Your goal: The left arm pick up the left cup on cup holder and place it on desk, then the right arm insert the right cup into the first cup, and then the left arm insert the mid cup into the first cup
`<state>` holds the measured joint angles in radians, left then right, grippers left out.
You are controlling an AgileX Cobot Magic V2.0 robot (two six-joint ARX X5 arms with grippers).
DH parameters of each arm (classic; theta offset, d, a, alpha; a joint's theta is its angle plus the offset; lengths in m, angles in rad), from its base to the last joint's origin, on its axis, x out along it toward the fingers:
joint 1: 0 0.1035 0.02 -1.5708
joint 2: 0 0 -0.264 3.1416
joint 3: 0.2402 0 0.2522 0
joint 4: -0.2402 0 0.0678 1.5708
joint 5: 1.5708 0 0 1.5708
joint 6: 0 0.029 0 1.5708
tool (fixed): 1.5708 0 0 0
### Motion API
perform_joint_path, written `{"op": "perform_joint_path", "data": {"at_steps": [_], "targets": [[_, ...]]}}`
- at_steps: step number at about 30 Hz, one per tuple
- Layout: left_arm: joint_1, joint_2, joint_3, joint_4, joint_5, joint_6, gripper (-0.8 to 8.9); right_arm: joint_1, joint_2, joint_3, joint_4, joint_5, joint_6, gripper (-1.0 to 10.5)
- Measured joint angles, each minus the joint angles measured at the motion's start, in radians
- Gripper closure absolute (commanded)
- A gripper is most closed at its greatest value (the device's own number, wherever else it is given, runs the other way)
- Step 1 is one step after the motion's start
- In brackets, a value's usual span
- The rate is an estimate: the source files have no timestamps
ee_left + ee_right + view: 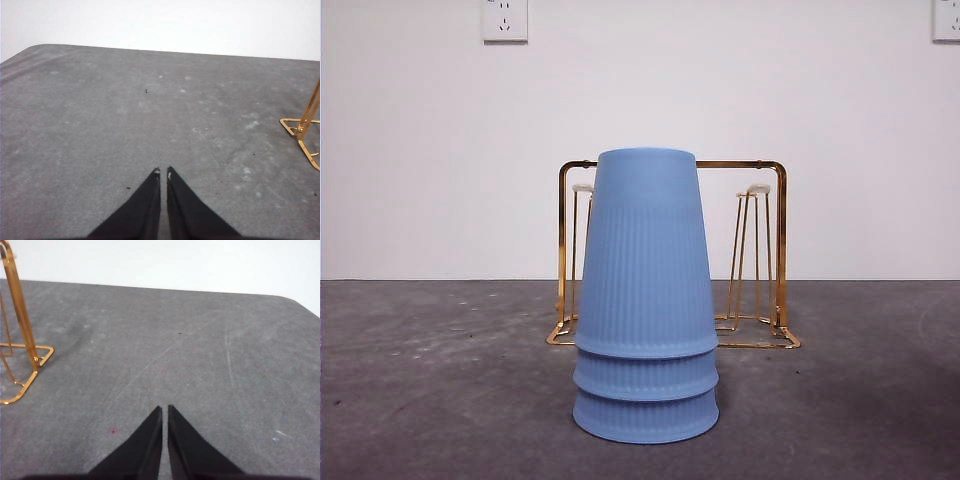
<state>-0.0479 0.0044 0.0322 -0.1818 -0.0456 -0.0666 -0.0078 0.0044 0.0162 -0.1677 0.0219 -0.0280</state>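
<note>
Near centre of the counter point(430, 400): three blue ribbed cups, upside down, nested into one stack point(646, 300). The outer cup covers most of the other two; only their rims show as two bands beneath it, the lowest touching the counter. The stack stands upright and no gripper touches it.

Just behind the stack: the cup holder point(771, 250), gold wire, rectangular base flat on the counter, straight bar across the top. Two white-tipped pegs show, one either side of the stack, both bare. The middle of the rack is hidden behind the cups.

Left gripper point(163, 174): over bare counter to the left of the rack, whose base corner shows at the edge of the left wrist view. Jaws clenched together, a thin slit between the tips, nothing in them.

Right gripper point(165, 410): over bare counter to the right of the rack; an upright and base corner show at the edge of its view. Jaws likewise pressed together, holding nothing.

Far: a white wall point(420, 150) with sockets high up.
</note>
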Motion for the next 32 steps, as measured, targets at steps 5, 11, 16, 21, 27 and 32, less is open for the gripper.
{"op": "perform_joint_path", "data": {"at_steps": [5, 11, 16, 21, 27, 32], "targets": [[0.0, 0.0, 0.0, 0.0, 0.0, 0.0, 7.97, -0.001, 0.0, 0.0, 0.0, -0.006, -0.023, 9.3], [0.0, 0.0, 0.0, 0.0, 0.0, 0.0, 7.97, -0.001, 0.0, 0.0, 0.002, -0.02, -0.028, 9.3], [0.0, 0.0, 0.0, 0.0, 0.0, 0.0, 7.97, -0.001, 0.0, 0.0, 0.003, -0.02, -0.028, 9.3], [0.0, 0.0, 0.0, 0.0, 0.0, 0.0, 7.97, -0.001, 0.0, 0.0, 0.003, -0.021, -0.028, 9.3], [0.0, 0.0, 0.0, 0.0, 0.0, 0.0, 7.97, -0.001, 0.0, 0.0, 0.003, -0.021, -0.028, 9.3], [0.0, 0.0, 0.0, 0.0, 0.0, 0.0, 7.97, -0.001, 0.0, 0.0, 0.003, -0.021, -0.028, 9.3]]}}
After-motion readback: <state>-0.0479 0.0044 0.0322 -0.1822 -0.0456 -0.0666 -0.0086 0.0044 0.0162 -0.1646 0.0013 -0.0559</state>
